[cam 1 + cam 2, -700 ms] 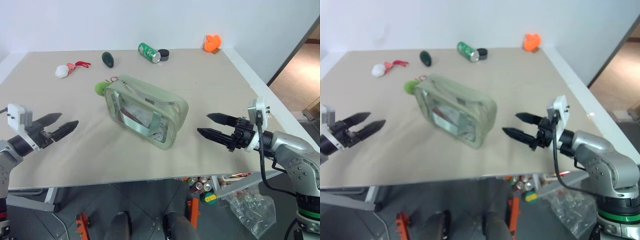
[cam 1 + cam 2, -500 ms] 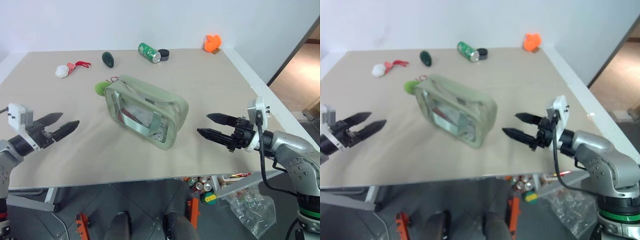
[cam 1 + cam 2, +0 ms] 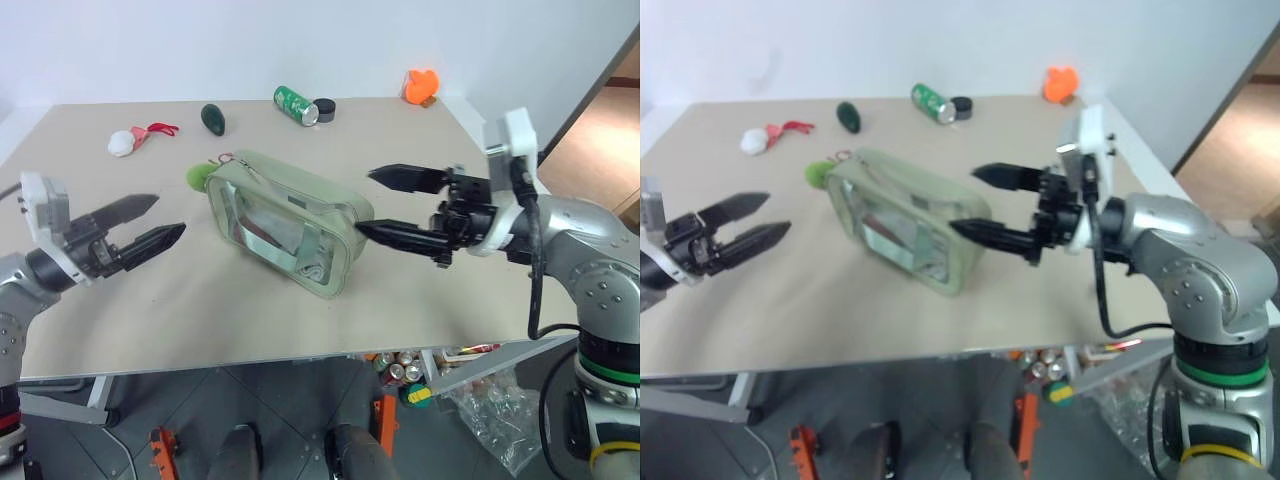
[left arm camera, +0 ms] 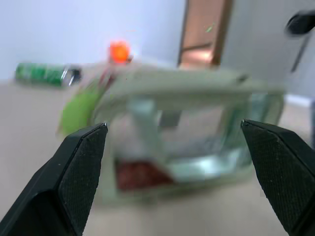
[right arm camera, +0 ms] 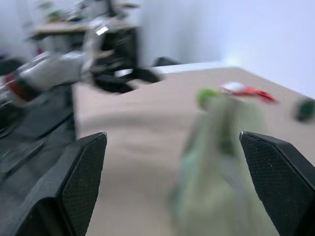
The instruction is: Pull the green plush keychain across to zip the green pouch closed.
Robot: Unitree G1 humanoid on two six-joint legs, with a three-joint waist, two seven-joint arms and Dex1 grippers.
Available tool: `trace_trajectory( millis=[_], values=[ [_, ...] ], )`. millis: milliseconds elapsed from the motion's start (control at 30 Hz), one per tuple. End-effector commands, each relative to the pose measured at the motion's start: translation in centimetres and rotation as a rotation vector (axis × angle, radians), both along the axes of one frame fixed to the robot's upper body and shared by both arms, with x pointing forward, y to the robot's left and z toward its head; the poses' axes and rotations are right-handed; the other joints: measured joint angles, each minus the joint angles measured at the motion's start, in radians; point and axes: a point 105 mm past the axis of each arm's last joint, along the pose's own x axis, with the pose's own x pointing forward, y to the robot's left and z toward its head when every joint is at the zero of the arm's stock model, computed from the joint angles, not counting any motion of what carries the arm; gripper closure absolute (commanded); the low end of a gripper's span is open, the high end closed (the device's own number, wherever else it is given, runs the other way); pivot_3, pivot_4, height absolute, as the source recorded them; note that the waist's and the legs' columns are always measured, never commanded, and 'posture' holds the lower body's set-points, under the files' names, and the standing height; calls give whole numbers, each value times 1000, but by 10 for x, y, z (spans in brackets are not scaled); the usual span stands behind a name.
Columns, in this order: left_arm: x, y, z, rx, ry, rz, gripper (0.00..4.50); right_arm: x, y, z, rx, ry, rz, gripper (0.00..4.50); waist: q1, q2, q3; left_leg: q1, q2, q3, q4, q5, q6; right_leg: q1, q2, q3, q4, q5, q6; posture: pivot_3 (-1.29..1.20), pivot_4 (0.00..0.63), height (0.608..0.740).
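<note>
The green pouch (image 3: 290, 225), pale sage with a clear front panel, lies slantwise in the middle of the table (image 3: 420, 150). The green plush keychain (image 3: 200, 177), a fuzzy bright-green ball, rests on the table at the pouch's far left corner. My right gripper (image 3: 365, 200) is open and level, its fingertips at the pouch's right end; I cannot tell whether they touch it. My left gripper (image 3: 168, 214) is open too, hovering left of the pouch and nearer than the keychain. The left wrist view frames the pouch (image 4: 192, 128) and the keychain (image 4: 76, 110) between open fingers.
At the back of the table lie a green can (image 3: 295, 101) with a black cap (image 3: 326, 108), an orange object (image 3: 422, 84), a dark green oval plush (image 3: 214, 118) and a white pom-pom (image 3: 121, 143) on a red cord. Bare tabletop runs along the front edge.
Both arms have risen and swung inward toward the pouch. The right gripper moved left up to the pouch's right end; the left moved right. Both stay open.
</note>
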Motion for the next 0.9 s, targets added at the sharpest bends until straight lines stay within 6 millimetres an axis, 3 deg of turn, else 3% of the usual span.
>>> trace_trajectory(
  millis=[33, 200, 367, 900],
  values=[
    [-12, -12, 22, 7, -66, -76, 0, 6, 13, 0, -68, -60, 11, 27, 0, 0, 0, 0, 0, 0, 0, 0, 0, 0, 0, 0, 0, 0, 0, 0, 150, 740],
    [-15, -22, 13, 78, -71, -97, 0, 15, 38, -15, -199, -114, 45, 27, -2, 0, 0, -1, 0, 2, 0, 0, 0, -3, 0, 2, 1, 0, 0, 0, 150, 740],
    [-16, -24, 1, 82, -46, -88, 0, 28, 51, -23, -268, -175, 39, 27, -2, 0, 0, -4, 2, 2, 0, 0, 0, -6, 3, 3, 2, 1, -1, 0, 150, 740],
    [-19, -26, 3, 53, -67, -51, 0, 45, 52, -34, -346, -244, 8, 27, -2, 0, 0, -7, 3, 2, 2, 0, 0, -9, 4, 3, 3, 3, -2, 0, 150, 740]
  ],
)
